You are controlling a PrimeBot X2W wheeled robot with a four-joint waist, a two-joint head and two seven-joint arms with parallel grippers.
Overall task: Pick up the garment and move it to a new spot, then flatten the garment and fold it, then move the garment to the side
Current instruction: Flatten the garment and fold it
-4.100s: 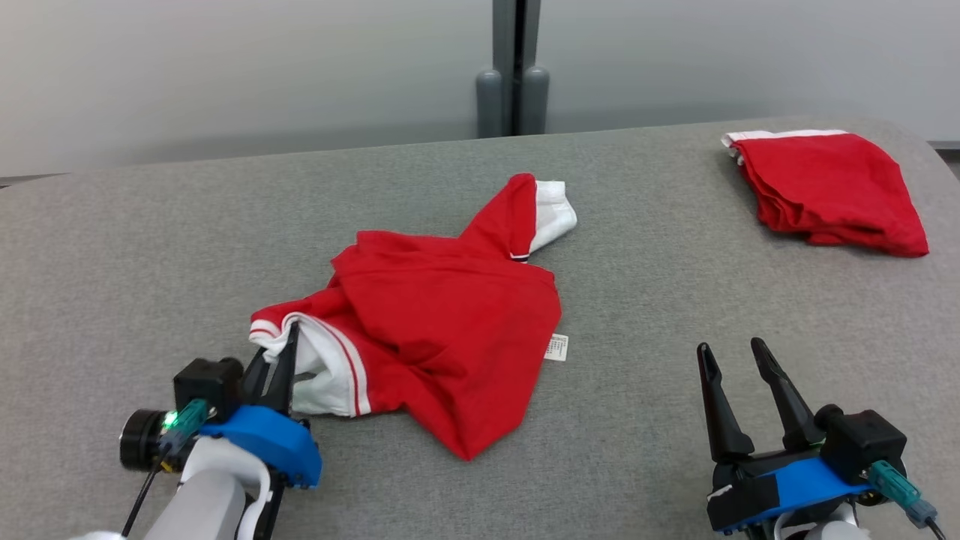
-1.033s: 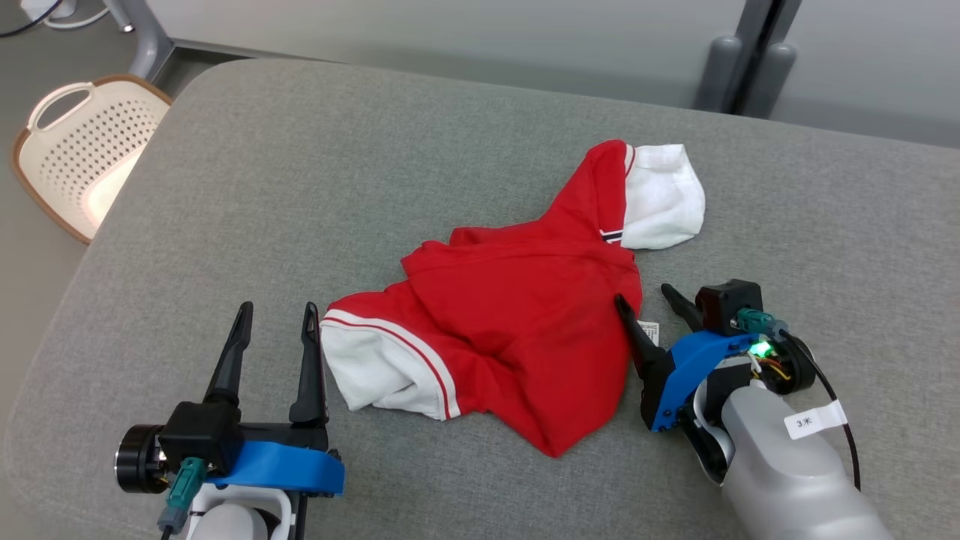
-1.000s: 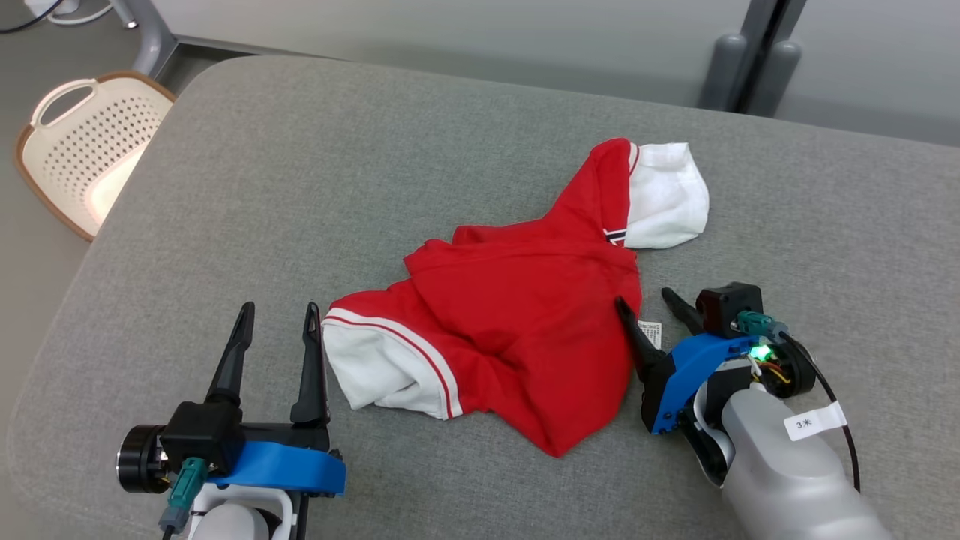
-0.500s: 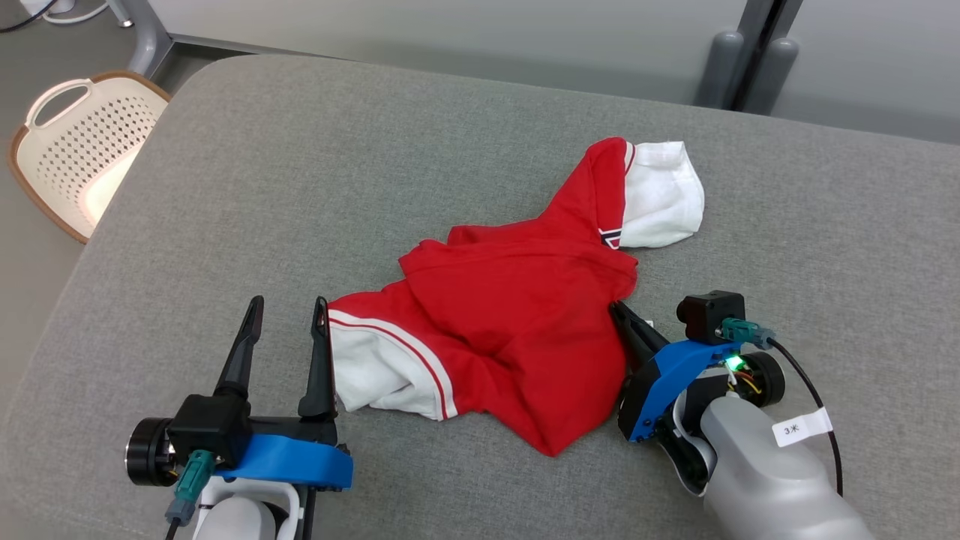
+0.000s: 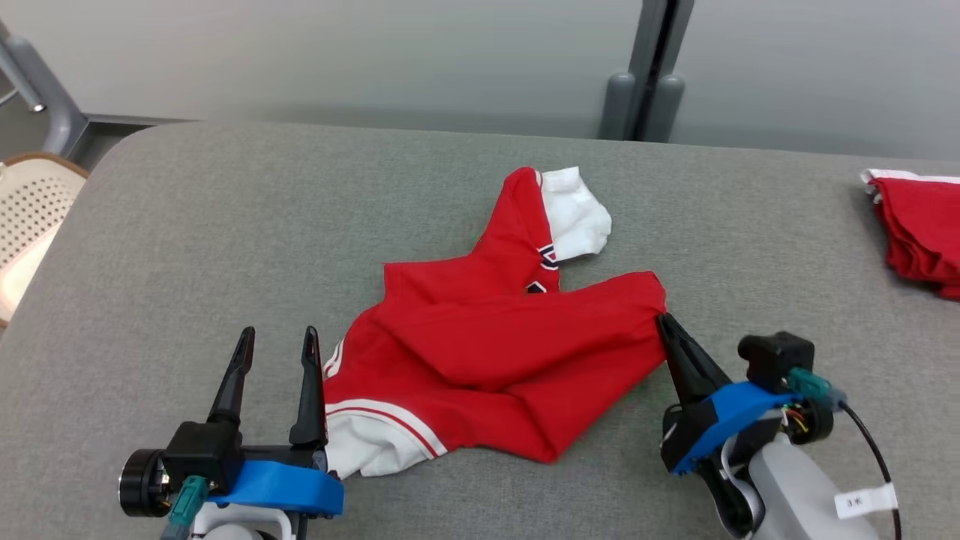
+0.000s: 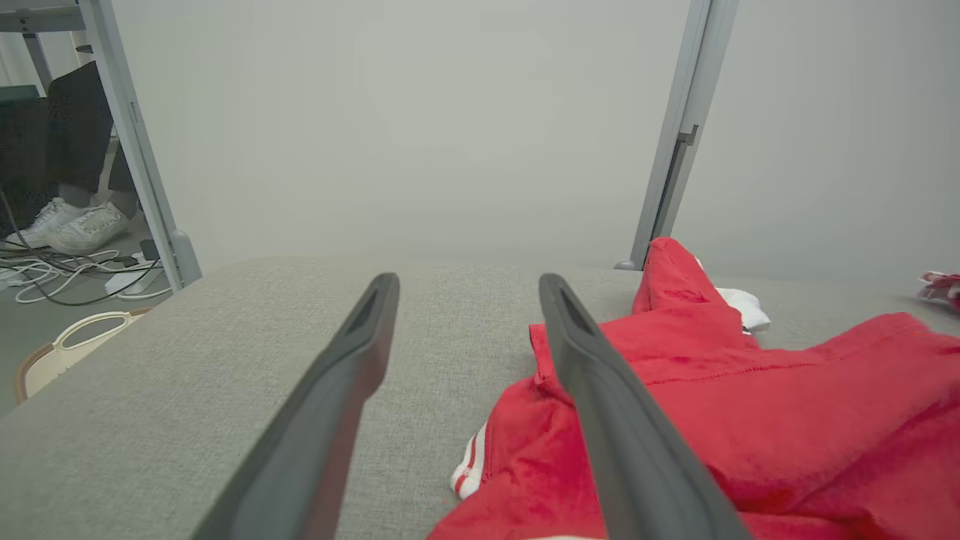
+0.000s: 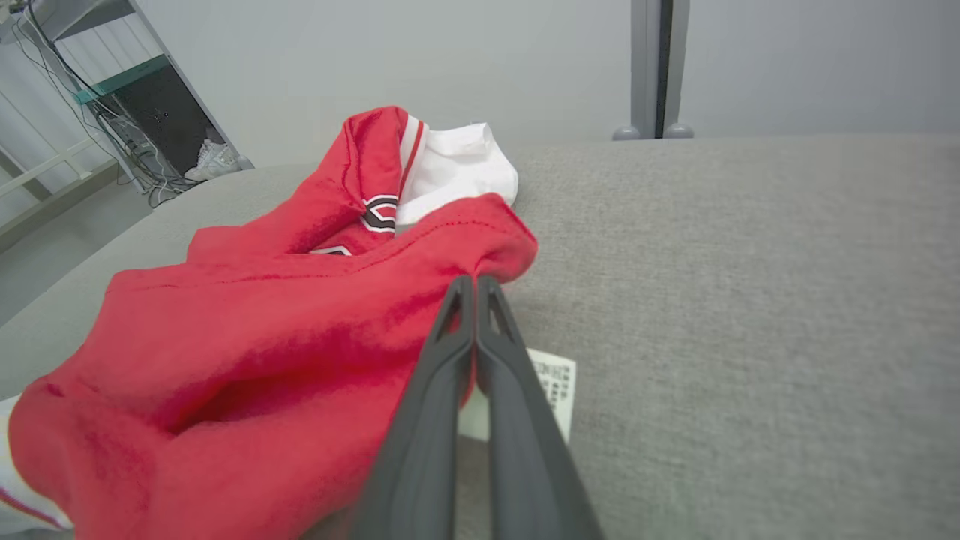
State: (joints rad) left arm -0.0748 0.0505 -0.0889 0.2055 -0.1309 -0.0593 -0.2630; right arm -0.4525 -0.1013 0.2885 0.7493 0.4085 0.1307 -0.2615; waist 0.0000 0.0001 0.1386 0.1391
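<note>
1. Find the left gripper (image 5: 278, 331) (image 6: 469, 281) at the near left of the table (image 5: 225, 225). Its jaws stand wide open and hold nothing. Its right finger sits just beside the garment's near white edge (image 5: 375, 446). Whether they touch cannot be told.
2. Find the right gripper (image 5: 663, 319) (image 7: 472, 279) at the near right. Its fingers are pressed together, with the tips clamped on the right corner of the garment (image 5: 487, 337) (image 6: 750, 420) (image 7: 262, 337).
3. Note the white label (image 7: 556, 381) in the right wrist view. It lies on the table just beside the closed fingers, on their right.
4. Locate the garment at the middle of the table, between the two grippers. It is red, crumpled and partly doubled over itself. Its right corner is drawn out to a point at the right gripper's tips.
5. Check the far end of the garment. A red sleeve with a white end (image 5: 574, 210) (image 7: 457, 169) points away from you.
6. Note a second red pile (image 5: 919, 225) (image 6: 941, 285) at the far right table edge, well apart from the garment.
7. Note the pale basket (image 5: 30, 217) (image 6: 60, 352) beyond the left table edge, lower than the top.
8. Note the grey post (image 5: 645, 75) against the wall behind the table.
</note>
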